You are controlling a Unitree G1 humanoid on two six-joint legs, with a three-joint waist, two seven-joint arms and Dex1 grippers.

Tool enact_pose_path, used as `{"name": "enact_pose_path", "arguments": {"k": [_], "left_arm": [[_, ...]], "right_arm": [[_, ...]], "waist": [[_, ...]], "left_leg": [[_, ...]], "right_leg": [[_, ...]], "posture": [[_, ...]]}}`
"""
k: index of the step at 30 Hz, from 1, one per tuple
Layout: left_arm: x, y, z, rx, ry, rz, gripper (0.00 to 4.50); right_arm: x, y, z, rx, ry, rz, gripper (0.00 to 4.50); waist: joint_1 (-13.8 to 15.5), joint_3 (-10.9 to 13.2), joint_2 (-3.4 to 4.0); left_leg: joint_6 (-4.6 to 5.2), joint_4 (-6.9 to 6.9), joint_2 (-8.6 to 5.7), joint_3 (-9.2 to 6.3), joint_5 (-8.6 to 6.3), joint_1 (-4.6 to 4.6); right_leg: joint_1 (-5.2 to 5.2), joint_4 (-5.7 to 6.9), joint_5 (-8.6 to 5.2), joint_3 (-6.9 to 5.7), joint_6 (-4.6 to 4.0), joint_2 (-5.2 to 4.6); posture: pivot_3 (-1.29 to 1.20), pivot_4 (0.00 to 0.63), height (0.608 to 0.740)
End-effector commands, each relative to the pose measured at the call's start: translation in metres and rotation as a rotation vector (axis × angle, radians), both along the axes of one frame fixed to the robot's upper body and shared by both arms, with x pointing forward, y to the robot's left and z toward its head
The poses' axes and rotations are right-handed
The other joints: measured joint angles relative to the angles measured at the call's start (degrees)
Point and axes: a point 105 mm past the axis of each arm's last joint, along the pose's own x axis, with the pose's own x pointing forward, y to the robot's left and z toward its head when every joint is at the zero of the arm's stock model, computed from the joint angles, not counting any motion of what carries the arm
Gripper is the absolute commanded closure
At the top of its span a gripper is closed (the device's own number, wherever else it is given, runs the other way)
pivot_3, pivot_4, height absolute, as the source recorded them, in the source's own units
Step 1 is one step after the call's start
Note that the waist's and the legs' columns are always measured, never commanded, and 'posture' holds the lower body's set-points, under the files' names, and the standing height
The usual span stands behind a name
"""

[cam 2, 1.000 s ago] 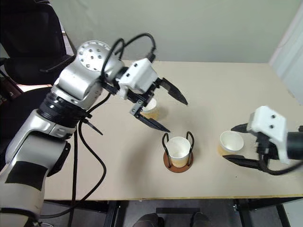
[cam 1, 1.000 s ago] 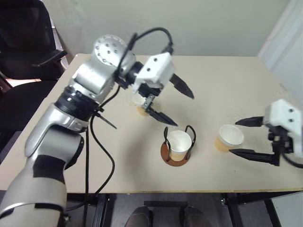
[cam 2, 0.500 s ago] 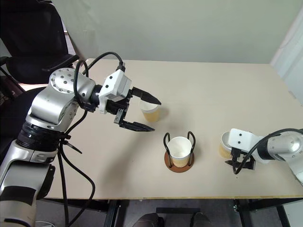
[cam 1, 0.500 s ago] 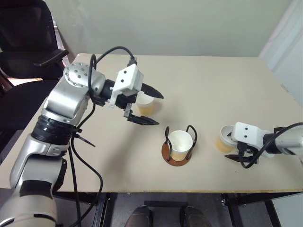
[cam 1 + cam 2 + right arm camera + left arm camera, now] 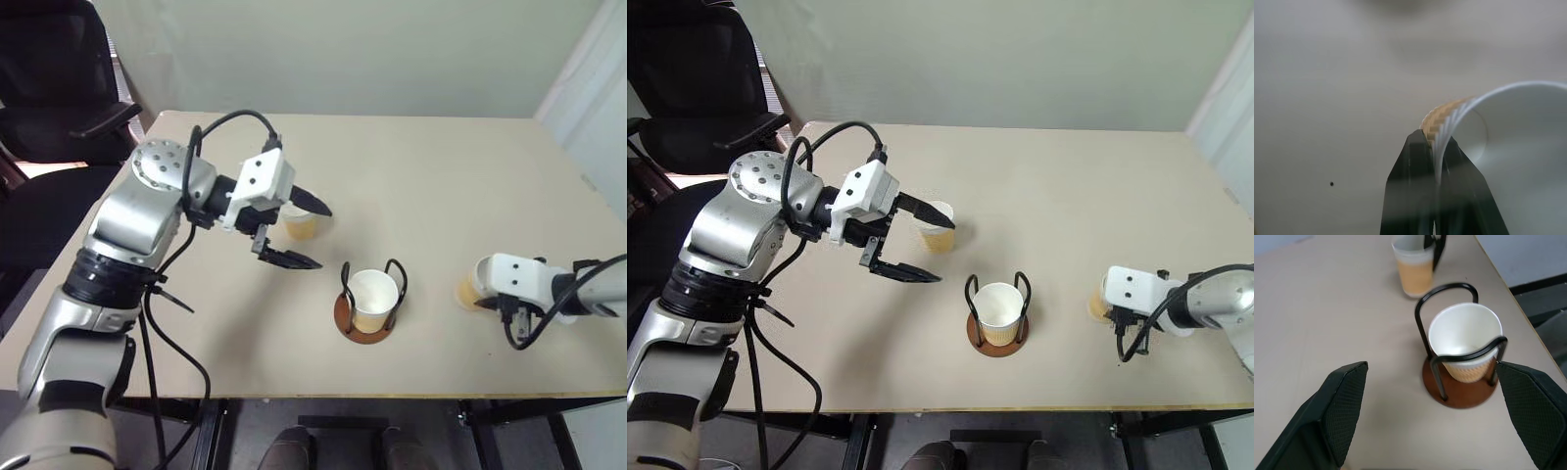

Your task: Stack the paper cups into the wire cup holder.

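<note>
My right claw (image 5: 1436,161) is clenched on the wall of a paper cup (image 5: 1518,161); my left claw (image 5: 299,235) is open.

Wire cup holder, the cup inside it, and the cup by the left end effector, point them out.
Wire cup holder (image 5: 349,324), left eye view, disc base.
Cup inside it (image 5: 373,293), left eye view, white interior.
Cup by left end effector (image 5: 940,239), right eye view, tan side.

I see one tan paper cup (image 5: 373,299) upright inside the wire cup holder (image 5: 367,302) mid-counter, a second cup (image 5: 938,226) behind it, a third cup (image 5: 471,288) at right, its wall pinched.
</note>
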Motion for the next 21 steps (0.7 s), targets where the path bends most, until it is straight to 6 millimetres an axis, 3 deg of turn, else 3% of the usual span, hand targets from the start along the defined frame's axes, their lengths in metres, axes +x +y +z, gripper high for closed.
{"name": "enact_pose_path", "arguments": {"k": [1,5,8,14,21], "left_arm": [[-0.005,0.009,0.011,-0.004,-0.048,0.007,0.0],[-0.004,0.011,0.008,-0.005,-0.041,0.021,0.0],[-0.003,0.011,0.008,-0.008,-0.041,0.021,0.0],[-0.002,0.008,0.008,-0.01,-0.044,0.016,0.0],[-0.001,0.007,0.007,-0.009,-0.047,0.015,0.0]], "right_arm": [[-0.007,0.014,0.063,0.056,-0.107,0.06,4.47],[-0.021,0.049,0.121,0.132,-0.162,0.225,4.47],[-0.027,0.081,0.138,0.131,-0.179,0.372,4.47],[-0.03,0.114,0.123,0.043,-0.112,0.538,4.47],[-0.024,0.126,0.102,-0.053,-0.085,0.619,4.47]], "waist": [[-0.2,0.0,0.0],[-0.5,0.0,0.01],[-0.8,0.0,-0.06],[-0.7,0.0,-0.09],[-0.8,0.0,-0.08]], "left_leg": [[0.0,-0.01,0.0,0.01,0.0,0.0],[-0.03,-0.03,0.0,0.02,0.02,0.0],[-0.05,-0.08,0.02,-0.04,0.04,0.03],[-0.06,-0.05,0.02,-0.23,0.04,-0.01],[-0.06,-0.09,0.02,-0.22,0.04,-0.07]], "right_leg": [[-0.01,0.0,-0.01,0.0,-0.01,0.0],[-0.04,0.01,-0.04,0.03,-0.07,0.02],[-0.06,0.03,-0.12,-0.04,-0.21,0.1],[-0.1,0.04,-0.14,-0.1,-0.28,0.09],[-0.17,0.02,-0.17,-0.11,-0.32,0.06]], "posture": [[0.0,0.15,0.74],[0.0,0.15,0.74],[0.0,0.15,0.74],[0.0,0.15,0.74],[0.0,0.15,0.74]]}}
